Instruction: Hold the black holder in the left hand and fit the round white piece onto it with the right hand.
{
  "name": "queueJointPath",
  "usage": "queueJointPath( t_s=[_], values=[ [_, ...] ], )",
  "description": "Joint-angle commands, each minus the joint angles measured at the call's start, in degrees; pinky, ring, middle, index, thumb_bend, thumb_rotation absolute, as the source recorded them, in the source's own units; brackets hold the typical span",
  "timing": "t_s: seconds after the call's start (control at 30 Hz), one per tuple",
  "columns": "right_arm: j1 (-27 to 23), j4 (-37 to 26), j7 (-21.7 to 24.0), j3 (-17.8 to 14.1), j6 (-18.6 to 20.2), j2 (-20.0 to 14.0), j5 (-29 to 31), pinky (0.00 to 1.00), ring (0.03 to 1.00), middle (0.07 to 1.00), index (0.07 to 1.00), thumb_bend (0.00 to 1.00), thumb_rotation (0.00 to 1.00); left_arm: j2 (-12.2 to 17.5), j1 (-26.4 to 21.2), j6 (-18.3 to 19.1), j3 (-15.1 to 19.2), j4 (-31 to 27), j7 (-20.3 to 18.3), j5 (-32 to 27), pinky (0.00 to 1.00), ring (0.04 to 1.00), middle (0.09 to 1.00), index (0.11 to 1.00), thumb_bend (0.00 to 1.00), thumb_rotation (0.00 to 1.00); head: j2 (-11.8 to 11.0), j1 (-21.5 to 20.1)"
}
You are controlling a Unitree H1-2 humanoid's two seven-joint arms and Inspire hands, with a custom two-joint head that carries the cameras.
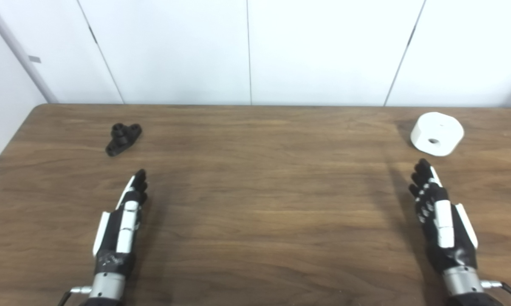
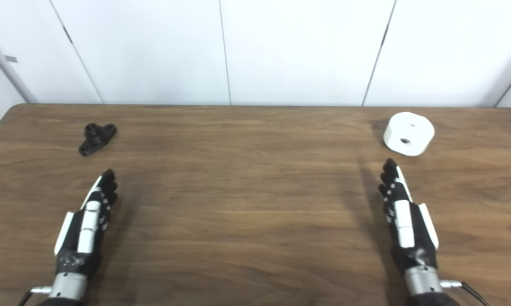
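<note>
Black holder (image 1: 123, 137): lying on the tabletop (image 1: 255, 191) at far left, well ahead of the left robot hand; untouched.
Round white piece (image 1: 437, 133): resting on the tabletop at far right, near the back edge; small hole visible in the side facing the cameras (a second, smaller mark on the top face).
Left robot hand (image 1: 125, 219): over the near left of the tabletop, fingers (image 1: 139, 183) extended and pointing away toward the holder; holding nothing, fingers straight.
Right robot hand (image 1: 440, 221): over the near right of the tabletop, fingers (image 1: 423, 178) extended and pointing toward the white piece; holding nothing, fingertips near the piece but apart from it.
Separation of parts: holder and white piece well apart, at opposite ends of the tabletop.
Background: white wall panels (image 1: 251, 51) behind the back edge of the tabletop.
</note>
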Motion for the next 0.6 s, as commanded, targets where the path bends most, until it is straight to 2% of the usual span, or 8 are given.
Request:
queueJointPath(
  t_s=[0.0,0.23,0.4,0.57],
  values=[
    [2.4,4.8,1.0,-0.2,-2.7,-0.3,1.0,1.0,1.0,1.0,1.0,0.61,1.0,-1.0,0.9,-0.5,-1.0,0.6,0.4,0.8,1.0,1.0,0.998,0.979,0.38,0.9,-0.2,0.5],
    [2.2,6.9,1.5,-0.5,-3.9,-1.5,2.2,1.0,1.0,1.0,1.0,0.63,1.0,-1.9,1.1,-2.2,-2.1,2.1,0.6,2.9,1.0,1.0,1.0,0.979,0.43,0.89,-3.4,5.0],
    [2.2,7.0,1.3,-0.7,-3.3,-1.5,2.9,1.0,1.0,1.0,0.999,0.63,1.0,-2.5,0.8,-3.7,-2.5,3.7,0.8,3.8,1.0,1.0,1.0,0.981,0.45,0.88,-5.3,6.7],
    [1.8,8.0,1.7,-0.6,-4.2,-1.7,3.1,1.0,1.0,0.999,0.993,0.66,1.0,-2.6,0.7,-4.2,-2.9,4.7,0.8,5.2,1.0,1.0,1.0,0.983,0.48,0.89,-7.4,7.9]
  ],
)
